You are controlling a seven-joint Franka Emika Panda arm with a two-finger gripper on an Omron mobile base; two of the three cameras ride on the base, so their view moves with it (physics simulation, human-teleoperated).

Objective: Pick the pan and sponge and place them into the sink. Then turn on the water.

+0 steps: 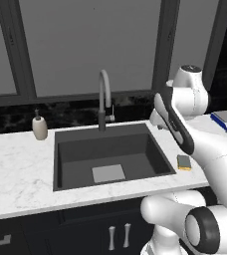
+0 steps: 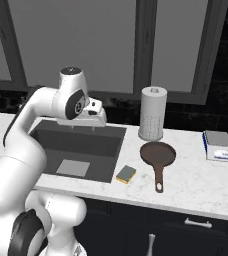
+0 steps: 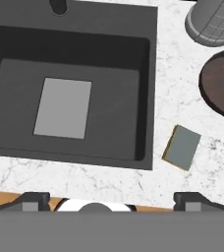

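White marble table (image 2: 196, 185) runs under dark-framed windows, with a dark tiled strip behind it. Set into it is the sink (image 1: 70, 149), a dark grey basin with a light grey square patch at its bottom; nothing lies in it. At its far rim stands the arched grey faucet (image 1: 103, 94), and no stream comes from it. A small soap bottle (image 1: 40, 126) stands on the table beside the sink's far left corner.

Right of the sink the sponge (image 2: 126, 174) lies flat on the table, just beside the basin's near right corner but apart from its edge; in the hand view it shows its grey top with a yellow edge (image 3: 182, 147). Near it, further right, lies the pan (image 2: 157, 154), upright, its thin handle pointing toward the table's front edge. Sponge and pan do not touch. Just behind the pan stands a paper towel roll (image 2: 152, 114). Well to the right lies a book (image 2: 218, 145).

The arm reaches out over the sink's right part, and the tool (image 3: 112, 203) hangs high above the table's front edge, looking down. Its two fingertips (image 3: 30, 201) stand wide apart with nothing between them: released.
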